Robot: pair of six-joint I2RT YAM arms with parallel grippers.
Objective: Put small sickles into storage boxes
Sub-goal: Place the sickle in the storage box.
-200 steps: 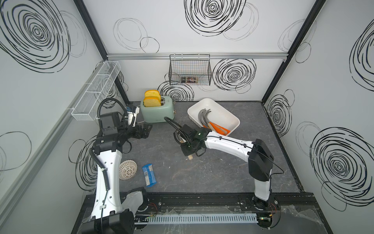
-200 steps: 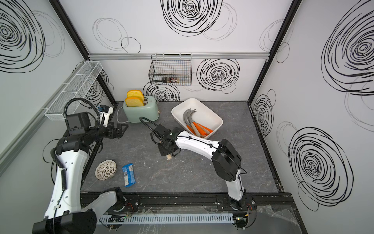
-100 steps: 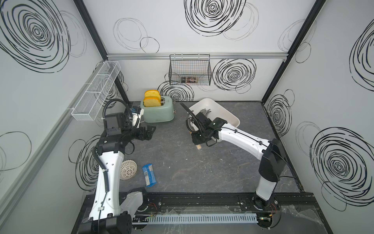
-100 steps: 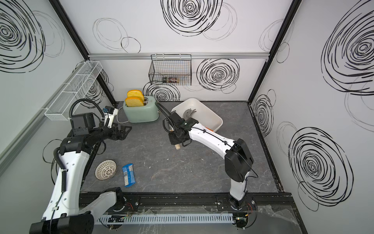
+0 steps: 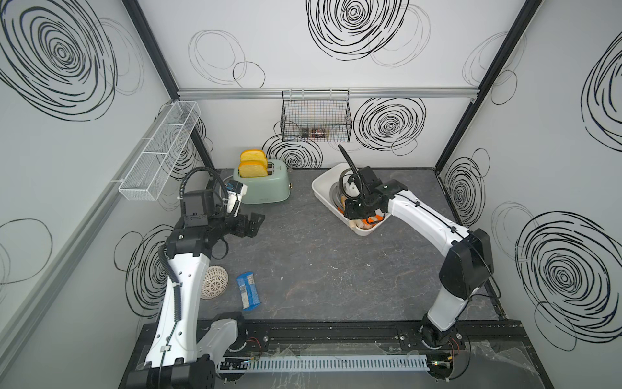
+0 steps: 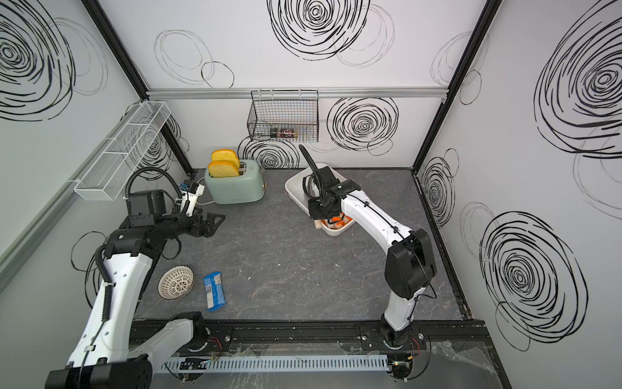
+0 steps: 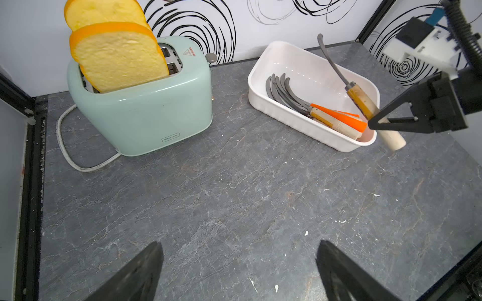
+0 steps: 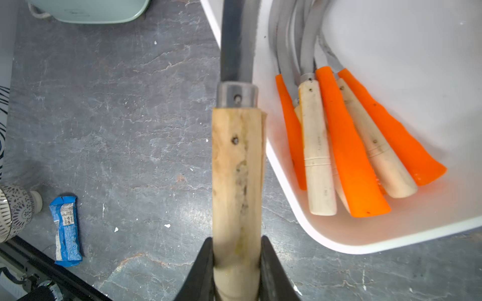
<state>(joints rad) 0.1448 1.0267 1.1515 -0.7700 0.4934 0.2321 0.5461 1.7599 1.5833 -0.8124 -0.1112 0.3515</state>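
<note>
Small sickles (image 7: 292, 101) are heaped in the storage box (image 7: 287, 118) beside the toaster (image 7: 146, 117); another sickle (image 8: 237, 169) is clamped in the right gripper (image 8: 236, 241).

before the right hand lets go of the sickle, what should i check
1. Grip: right hand is shut on the sickle by its wooden handle: ok
2. Sickle over the tub: the handle end looks outside the rim, the blade tilts up over the tub: not ok
3. Room in the tub: other sickles lie bunched along one side, the rest is bare: ok
4. Left hand is open and apart from the tub: ok
5. Height above the tub floor: cannot tell
</note>
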